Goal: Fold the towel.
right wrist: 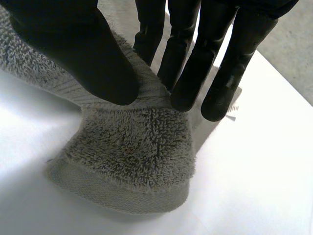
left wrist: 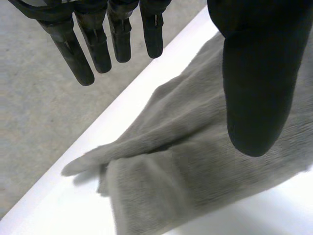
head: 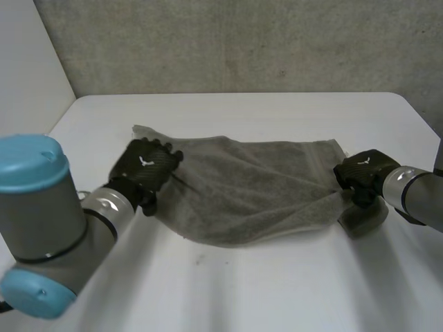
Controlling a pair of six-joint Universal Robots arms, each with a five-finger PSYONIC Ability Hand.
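Head view is showing the grey towel (head: 256, 197) lying rumpled across the middle of the white table (head: 277, 297), sagging between the two hands, with no clean fold laid yet. I am judging the task as barely begun, with the whole fold waiting to be made. The left hand (head: 147, 166) is sitting at the towel's left edge and the right hand (head: 360, 174) at its right edge. Left wrist view is adding what the head view is hiding: the fingers (left wrist: 98, 44) are hanging straight and well apart from the thumb (left wrist: 254, 98), grasping nothing, above a doubled-over corner of cloth. Whether the palm is touching the towel is hard to tell. Right wrist view is showing that hand's thumb (right wrist: 88, 58) and fingers (right wrist: 195, 73) pinching a raised ridge of the towel's edge, the hemmed end curling onto the table beneath.
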